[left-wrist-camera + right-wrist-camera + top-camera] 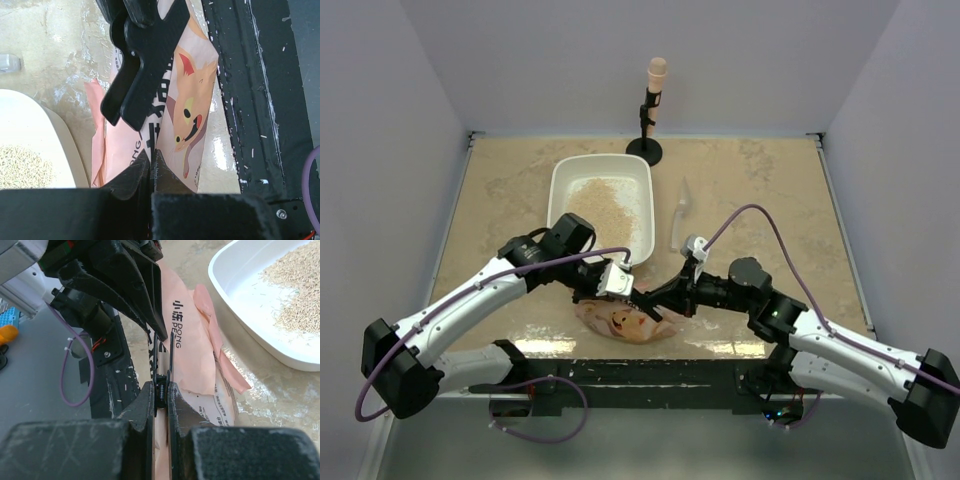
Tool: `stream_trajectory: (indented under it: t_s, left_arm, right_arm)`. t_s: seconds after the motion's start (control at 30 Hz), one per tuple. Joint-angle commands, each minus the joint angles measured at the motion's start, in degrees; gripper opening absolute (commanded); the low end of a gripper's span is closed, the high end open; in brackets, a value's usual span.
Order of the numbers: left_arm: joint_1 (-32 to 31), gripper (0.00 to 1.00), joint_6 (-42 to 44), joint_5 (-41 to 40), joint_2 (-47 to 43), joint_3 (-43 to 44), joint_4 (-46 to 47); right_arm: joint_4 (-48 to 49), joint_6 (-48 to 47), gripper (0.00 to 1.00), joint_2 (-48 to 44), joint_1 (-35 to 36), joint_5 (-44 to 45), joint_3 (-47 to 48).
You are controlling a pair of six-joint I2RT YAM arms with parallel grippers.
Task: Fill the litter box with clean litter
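The white litter box [560,185] stands at the table's middle back, with a layer of beige clean litter [605,205] in it. A crinkly pink bag [625,325] printed with a cat lies near the front edge. Both grippers meet at its upper edge. My left gripper [151,152] is shut, apparently pinching the bag [195,100]. My right gripper [161,387] is shut on a black spring clip [171,355], whose thin prongs stand against the bag [192,355]. The litter box [240,295] and its litter [295,290] lie just beyond.
A black stand [653,100] with a tan knob on top stands at the back edge. A clear plastic piece [680,210] lies right of the box. The black base rail [650,370] runs along the near edge, close in front of the bag.
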Motion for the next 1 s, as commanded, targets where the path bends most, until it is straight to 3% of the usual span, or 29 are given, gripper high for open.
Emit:
stream_trajectory:
  t_s: [0.0, 0.3, 0.67, 0.97]
  left_arm:
    - [0.54, 0.00, 2.34, 5.35, -1.55, 6.00, 4.17]
    - [0.54, 0.00, 2.78, 4.82, -3.05, 4.59, 5.04]
    - [0.63, 0.00, 2.95, 4.73, -3.84, 3.54, 5.57]
    - [0.63, 0.00, 2.78, 4.56, -3.66, 3.62, 5.49]
  right_arm:
    - [-11.22, 0.66, 0.00, 3.88, 0.66, 0.38, 2.65]
    - [-17.47, 2.76, 0.00, 5.21, 2.85, 4.23, 4.59]
    - [-19.23, 6.89, 0.00, -2.62, 3.73, 4.60, 1.69]
    - [-19.67, 6.55, 0.00, 0.10, 6.19, 2.93, 1.86]
